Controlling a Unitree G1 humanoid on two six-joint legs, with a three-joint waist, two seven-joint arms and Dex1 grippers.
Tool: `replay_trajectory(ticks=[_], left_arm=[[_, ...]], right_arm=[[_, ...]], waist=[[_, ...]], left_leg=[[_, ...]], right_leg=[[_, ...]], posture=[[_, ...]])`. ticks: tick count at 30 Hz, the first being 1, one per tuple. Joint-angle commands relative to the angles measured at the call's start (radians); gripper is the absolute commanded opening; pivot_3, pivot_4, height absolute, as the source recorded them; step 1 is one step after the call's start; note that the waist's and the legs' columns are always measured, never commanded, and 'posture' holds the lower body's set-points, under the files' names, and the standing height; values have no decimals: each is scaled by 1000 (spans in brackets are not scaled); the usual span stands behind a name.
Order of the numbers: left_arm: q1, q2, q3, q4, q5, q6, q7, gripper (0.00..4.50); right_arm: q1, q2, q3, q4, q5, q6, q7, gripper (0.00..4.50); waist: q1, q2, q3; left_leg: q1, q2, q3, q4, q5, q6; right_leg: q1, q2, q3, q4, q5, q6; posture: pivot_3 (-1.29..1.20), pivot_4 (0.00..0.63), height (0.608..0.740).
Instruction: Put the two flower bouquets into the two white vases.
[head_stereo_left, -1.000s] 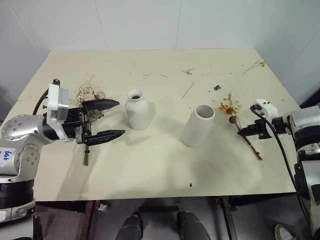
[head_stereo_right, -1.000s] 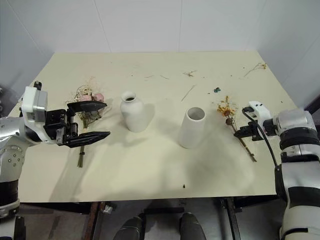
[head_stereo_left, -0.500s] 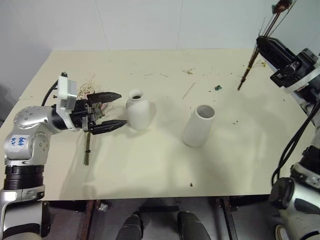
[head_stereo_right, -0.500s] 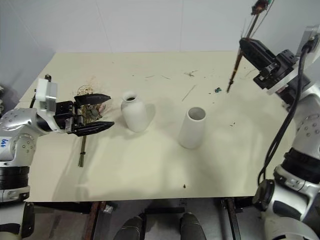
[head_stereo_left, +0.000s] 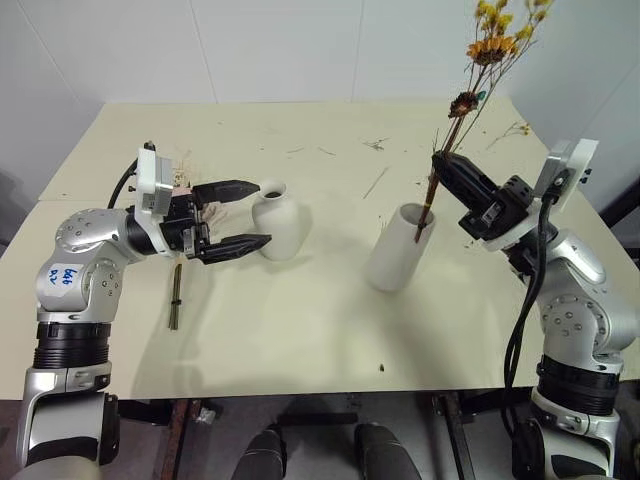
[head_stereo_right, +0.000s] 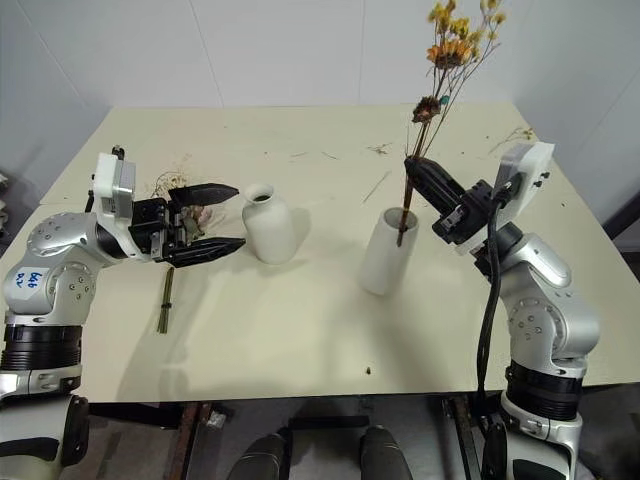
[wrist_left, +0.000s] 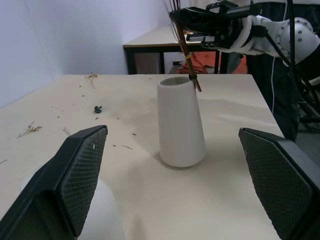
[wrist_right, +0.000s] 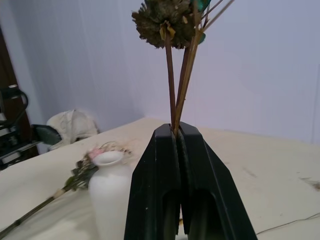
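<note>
Left jaws: the left gripper (head_stereo_left: 238, 214) has its two black fingers spread wide with nothing between them, the tips just short of the bottle vase.
Right jaws: the right gripper (head_stereo_left: 447, 170) is clamped tight on the thin brown stems of the yellow bouquet (head_stereo_left: 483, 50), as the right wrist view shows with the stems pinched between the closed fingers (wrist_right: 165, 165).
Yellow bouquet: held upright and tilted slightly, flower heads high above the table, a dark bloom (head_stereo_right: 428, 108) below the yellow ones; the stem ends reach down at the mouth of the cylinder vase, and whether they sit inside it or pass across its rim I cannot tell.
Cylinder vase: the cylinder vase (head_stereo_left: 396, 252) stands upright toward the right of the table's middle, well back from the front edge, directly below the right gripper.
Bottle vase: the bottle vase (head_stereo_left: 279, 223) stands upright left of the table's middle, well apart from the cylinder vase, its narrow neck open.
Pink bouquet: the pink rose bouquet (head_stereo_right: 190, 212) lies flat toward the left edge of the table, blooms nearest the bottle vase, partly hidden by the left gripper; its stems (head_stereo_left: 175, 297) run toward the front edge.
Table: the table (head_stereo_left: 300, 340) is pale cream, with loose twig scraps (head_stereo_left: 377, 143) scattered toward the back edge and the back right corner.
</note>
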Motion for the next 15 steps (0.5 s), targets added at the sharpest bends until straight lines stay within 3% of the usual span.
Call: replay_trajectory(ticks=[1,5,8,15], left_arm=[[-10,16,33,-49,-19,11,12,4500],[-4,29,51,-47,-20,12,15,4500],[-3,24,53,-49,-16,9,18,4500],[3,9,56,-54,-15,1,28,4500]], right_arm=[[-27,-27,-30,-46,105,28,-3,24],[-40,-111,-71,-74,264,132,-1,24],[-58,-154,-68,-62,295,146,-2,24],[-125,-162,-24,73,203,54,39,24]], waist=[[0,0,0],[2,0,0],[2,0,0],[2,0,0]], left_leg=[[0,0,0,0,0,0],[0,0,0,-1,0,0],[0,0,0,-2,0,0],[0,0,1,-2,0,0]], right_leg=[[0,0,0,0,0,0],[0,0,0,-1,0,0],[0,0,0,-2,0,0],[0,0,0,-2,0,-1]], posture=[[0,150,740],[0,150,740],[0,150,740],[0,150,740]])
